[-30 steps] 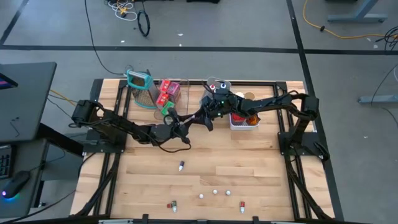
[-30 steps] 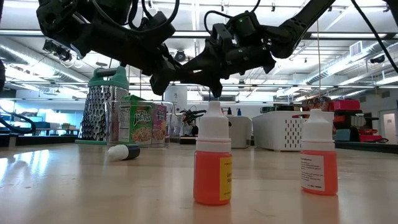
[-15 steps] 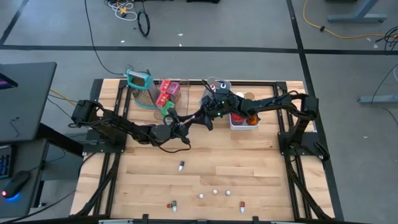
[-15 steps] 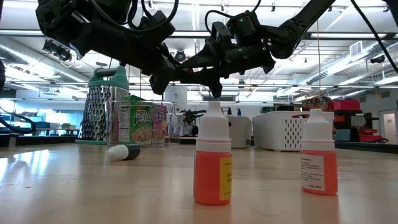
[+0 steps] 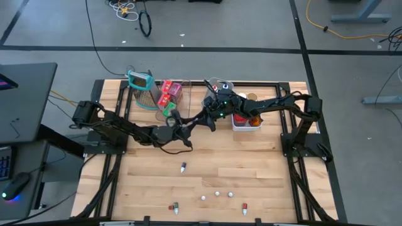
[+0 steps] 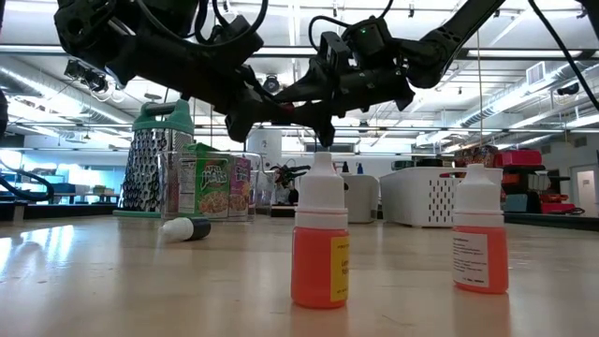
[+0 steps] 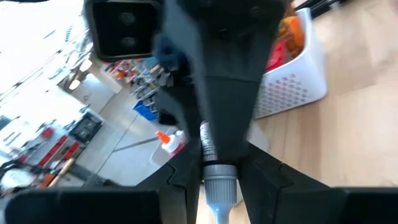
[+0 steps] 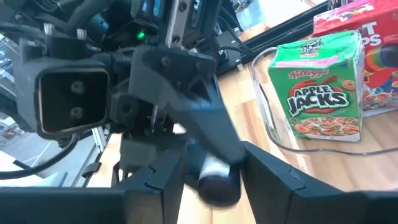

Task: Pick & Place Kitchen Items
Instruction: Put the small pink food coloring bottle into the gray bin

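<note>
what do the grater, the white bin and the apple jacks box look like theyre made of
Grater: shiny perforated metal, by its glint and hole pattern, with what looks like a matte teal plastic frame. White bin: probably moulded plastic, opaque with a regular grid of small holes. Apple jacks box: printed cardboard, seemingly, with folded edges and a slightly glossy face.

A robotics lab or workshop, not a home kitchen; the wooden surface (image 5: pixel 207 169) sits in a black metal frame (image 5: pixel 301 169) on a bare grey concrete floor (image 5: pixel 207 28) crossed by dark tape lines and loose cables (image 5: pixel 94 44); a desk with a keyboard and mouse (image 5: pixel 14 186) stands to the left; beyond the surface the low view shows an open hall with exposed ceiling beams and strip lights (image 6: pixel 524 98), and shelves of red boxes (image 6: pixel 524 159) far right.
</note>
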Available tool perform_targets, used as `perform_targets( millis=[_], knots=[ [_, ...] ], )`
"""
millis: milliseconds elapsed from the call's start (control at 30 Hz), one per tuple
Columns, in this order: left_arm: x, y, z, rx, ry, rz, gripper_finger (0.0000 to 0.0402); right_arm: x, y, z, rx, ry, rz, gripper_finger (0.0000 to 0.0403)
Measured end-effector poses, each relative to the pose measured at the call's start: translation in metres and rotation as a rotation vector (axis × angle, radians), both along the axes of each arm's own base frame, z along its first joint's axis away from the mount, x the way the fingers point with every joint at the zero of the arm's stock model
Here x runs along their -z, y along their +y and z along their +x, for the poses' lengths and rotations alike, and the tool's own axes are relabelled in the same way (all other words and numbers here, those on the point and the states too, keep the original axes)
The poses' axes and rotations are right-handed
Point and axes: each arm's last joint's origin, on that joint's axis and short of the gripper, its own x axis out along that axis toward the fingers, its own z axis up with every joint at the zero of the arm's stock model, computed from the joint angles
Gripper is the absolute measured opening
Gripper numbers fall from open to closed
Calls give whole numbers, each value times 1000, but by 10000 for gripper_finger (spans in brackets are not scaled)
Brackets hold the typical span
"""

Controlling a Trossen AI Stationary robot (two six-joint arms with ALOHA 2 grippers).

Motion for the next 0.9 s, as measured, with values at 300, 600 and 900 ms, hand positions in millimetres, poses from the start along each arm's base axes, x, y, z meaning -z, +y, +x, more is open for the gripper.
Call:
perform_targets(
  millis=[300,600,900],
  knots=[
    [0,0,0,10,0,-2,108,-1,0,0,-9,-2,-19,107],
    [0,0,0,5,1,1,110,0,0,0,-8,0,-30,112],
    [0,0,0,-10,-9,-8,137,0,-6,-2,7,1,-31,105]
  ],
)
